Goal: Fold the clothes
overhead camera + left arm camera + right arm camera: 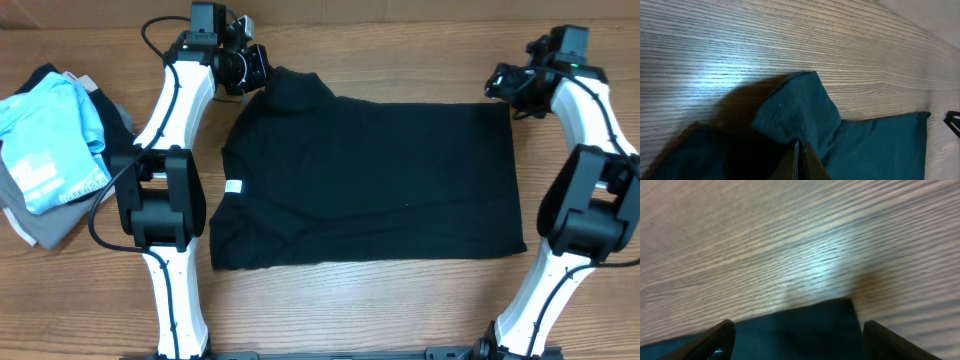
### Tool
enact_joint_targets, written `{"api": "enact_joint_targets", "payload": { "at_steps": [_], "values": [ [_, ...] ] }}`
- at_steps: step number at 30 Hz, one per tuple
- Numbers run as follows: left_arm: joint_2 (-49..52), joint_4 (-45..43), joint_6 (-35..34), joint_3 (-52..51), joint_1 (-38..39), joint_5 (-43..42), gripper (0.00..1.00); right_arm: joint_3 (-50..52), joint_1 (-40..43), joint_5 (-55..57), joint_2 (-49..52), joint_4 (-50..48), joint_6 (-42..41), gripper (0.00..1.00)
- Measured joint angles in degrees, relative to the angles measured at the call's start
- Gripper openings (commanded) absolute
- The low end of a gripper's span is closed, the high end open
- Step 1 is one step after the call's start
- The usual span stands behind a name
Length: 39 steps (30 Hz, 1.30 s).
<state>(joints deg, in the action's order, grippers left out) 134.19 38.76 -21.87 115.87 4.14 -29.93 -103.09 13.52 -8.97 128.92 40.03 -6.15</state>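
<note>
In the left wrist view, the two fingers of the left claw sit at the bottom edge, closest to the lens. They are pressed together on a fold of the black shirt, which looks dark teal in this camera. Just ahead of the claw, a sleeve rises off the table and throws a shadow on the wood beside it. The rest of the cloth lies flat to the right of the claw.

In the right wrist view, the right claw has its fingers wide apart, one at each lower corner of the picture. A corner of the shirt lies on the table between them, and the fingers do not touch it. Bare wood fills the space in front of the claw.

In the overhead view, the shirt is spread flat between the two claws. The left claw is at its far corner by the sleeve, and the right claw is just beside the opposite far corner. A pile of clothes with a light blue garment on top lies on the outer side of the left arm, well apart from its claw.
</note>
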Motion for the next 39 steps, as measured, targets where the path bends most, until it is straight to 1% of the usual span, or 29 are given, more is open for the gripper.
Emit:
{"api": "enact_joint_targets", "payload": {
  "at_steps": [7,15,17,19,20,23,24,26,28,31,32,33,39],
  "values": [
    [0.0,0.5,1.1,0.0,0.0,1.7,0.04,0.0,-0.3,5.0,3.8,-1.2,-4.5,0.82],
    [0.0,0.5,1.1,0.0,0.0,2.8,0.04,0.0,-0.2,6.0,3.8,-2.4,-5.6,0.82],
    [0.0,0.5,1.1,0.0,0.0,2.8,0.04,0.0,-0.2,6.2,3.8,-2.9,-5.7,0.8],
    [0.0,0.5,1.1,0.0,0.0,2.8,0.04,0.0,-0.2,6.3,3.8,-3.3,-5.7,0.75],
    [0.0,0.5,1.1,0.0,0.0,2.8,0.04,0.0,-0.2,6.3,3.8,-3.4,-5.9,0.59],
    [0.0,0.5,1.1,0.0,0.0,2.8,0.04,0.0,-0.2,6.3,4.6,-3.0,-6.1,0.46],
    [0.0,0.5,1.1,0.0,0.0,2.8,0.04,0.0,-0.2,6.6,4.8,-2.9,-5.9,0.4],
    [0.0,0.5,1.1,0.0,0.0,3.0,0.04,-0.1,-0.2,6.6,4.8,-2.3,-6.0,0.32],
    [0.0,0.5,1.1,0.0,0.0,3.0,0.04,-0.1,-0.2,6.6,4.8,-1.9,-6.1,0.22],
    [0.0,0.5,1.1,0.0,0.0,3.0,0.04,-0.1,-0.2,6.8,4.9,-1.7,-6.1,0.13],
    [0.0,0.5,1.1,0.0,0.0,3.0,0.04,-0.1,-0.2,6.7,4.9,-1.6,-6.1,0.06],
    [0.0,0.7,1.1,0.0,0.0,3.0,0.04,-0.1,-0.2,6.7,4.9,-1.5,-5.7,0.04],
    [0.0,1.6,1.1,0.0,0.0,3.0,0.04,-0.8,-0.2,7.7,4.9,0.9,-8.0,0.04]
  ]
}}
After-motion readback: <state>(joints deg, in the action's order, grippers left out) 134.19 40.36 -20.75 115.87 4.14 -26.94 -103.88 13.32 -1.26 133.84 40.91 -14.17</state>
